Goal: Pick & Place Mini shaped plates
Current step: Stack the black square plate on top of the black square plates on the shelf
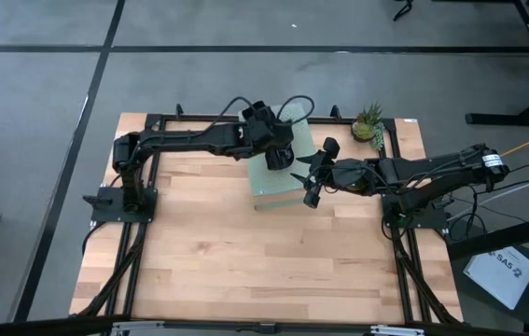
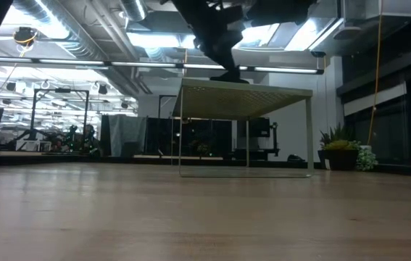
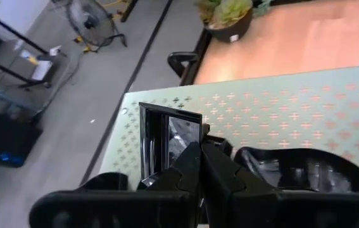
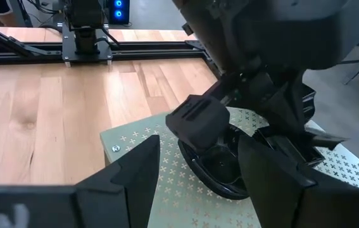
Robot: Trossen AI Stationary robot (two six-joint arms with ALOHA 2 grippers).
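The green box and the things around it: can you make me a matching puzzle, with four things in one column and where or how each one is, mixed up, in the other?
Things:
1. left gripper
2. right gripper
3. plant
4. green box

States:
a. open, at the box's edge
b. at the table's far edge
c. shut, over the box's top
d. carries black dishes on its top

Pairs: 1-c, 2-a, 3-b, 4-d
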